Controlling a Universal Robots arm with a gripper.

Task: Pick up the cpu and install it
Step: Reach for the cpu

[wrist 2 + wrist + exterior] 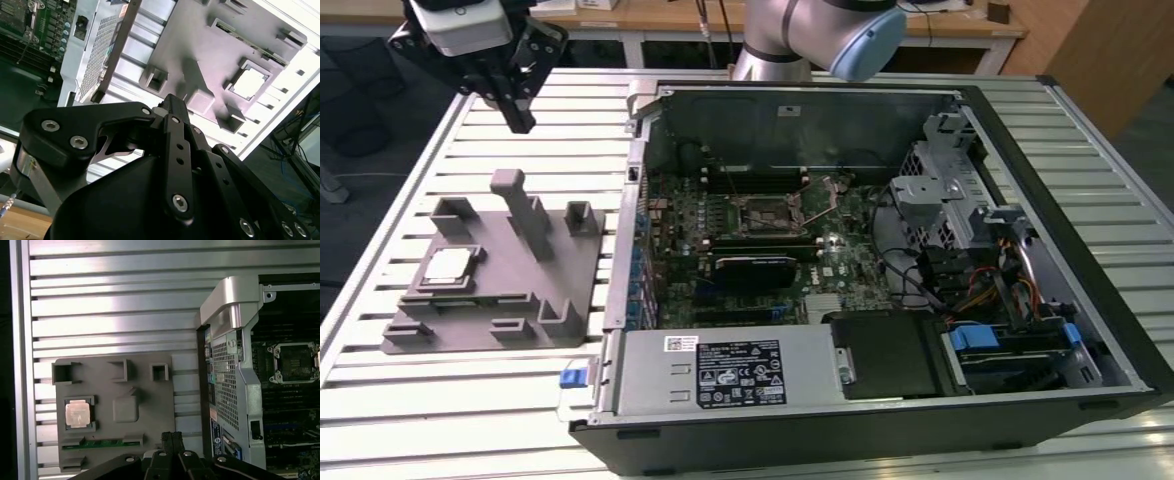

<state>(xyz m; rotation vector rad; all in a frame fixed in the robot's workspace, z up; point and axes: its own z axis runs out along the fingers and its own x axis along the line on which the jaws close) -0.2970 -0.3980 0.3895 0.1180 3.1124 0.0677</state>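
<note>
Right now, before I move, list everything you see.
cpu: one, silvery, seated in a pocket of the grey fixture.
grey fixture: one, grey, on the table, at the exterior view's left of the case.
computer case: one, black and silver, open, on the table.
motherboard: one, green, inside the case.
cpu socket: one, dark with metal frame, empty, mid-motherboard.
power supply: one, silver with a label, at the case's near edge.
table: one, silver, slatted.
arm: one, grey with blue cap, beyond the case.
gripper: one, black, shut, empty, raised above the table beyond the fixture.
</note>
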